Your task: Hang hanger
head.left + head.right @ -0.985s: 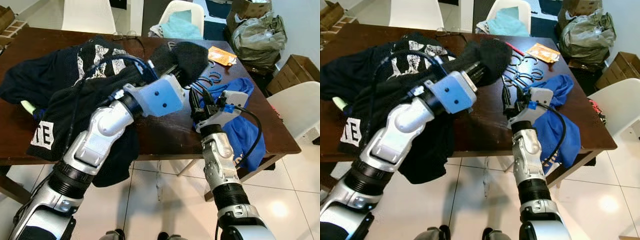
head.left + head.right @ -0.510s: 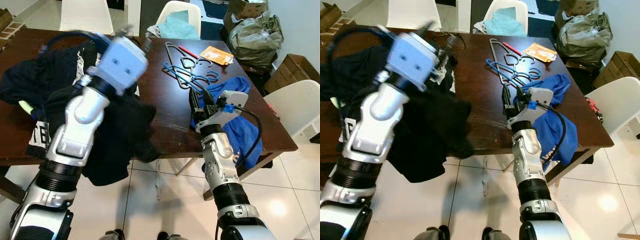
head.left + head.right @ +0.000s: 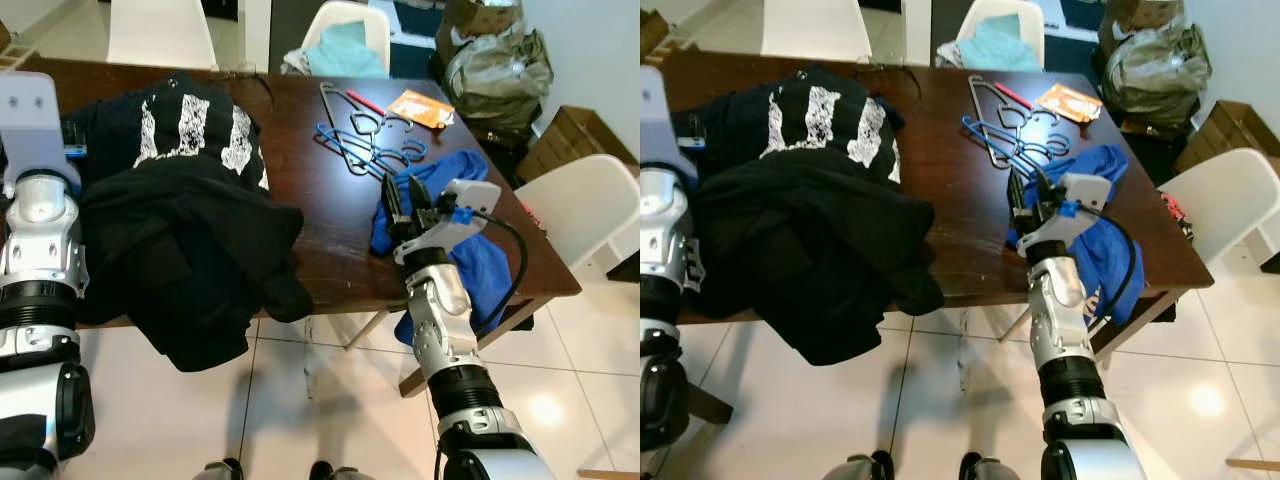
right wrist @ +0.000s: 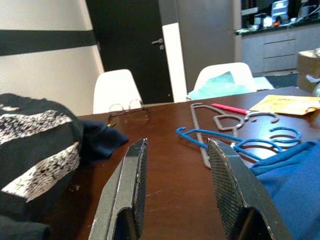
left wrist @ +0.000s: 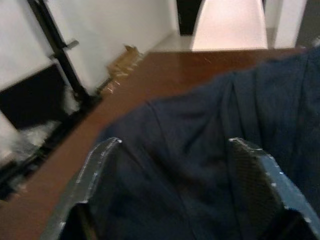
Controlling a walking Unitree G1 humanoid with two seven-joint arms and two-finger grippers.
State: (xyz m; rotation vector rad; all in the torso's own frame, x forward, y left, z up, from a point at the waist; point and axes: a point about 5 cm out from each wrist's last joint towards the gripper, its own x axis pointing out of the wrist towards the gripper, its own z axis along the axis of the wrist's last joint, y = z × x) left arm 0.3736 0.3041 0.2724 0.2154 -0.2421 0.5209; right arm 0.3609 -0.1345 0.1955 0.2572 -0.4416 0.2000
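Dark wood desk (image 3: pixel 330 215) carries a heap of black clothes (image 3: pixel 185 235) on the left and blue cloth (image 3: pixel 470 250) on the right. Hangers (image 3: pixel 365 140) lie flat far-centre, untouched. Right gripper (image 3: pixel 405 200) hovers low by the blue cloth, forearm upright, fingers (image 4: pixel 227 200) apart, empty. Left gripper (image 5: pixel 180 165) raised at far left over the clothes, fingers apart, empty.

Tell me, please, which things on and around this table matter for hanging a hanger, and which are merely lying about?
For the job:
- hangers
- right end effector, open
- black clothes
- blue garment

Lying about:
- glasses
- orange packet
- red pen
- white chairs
- bags
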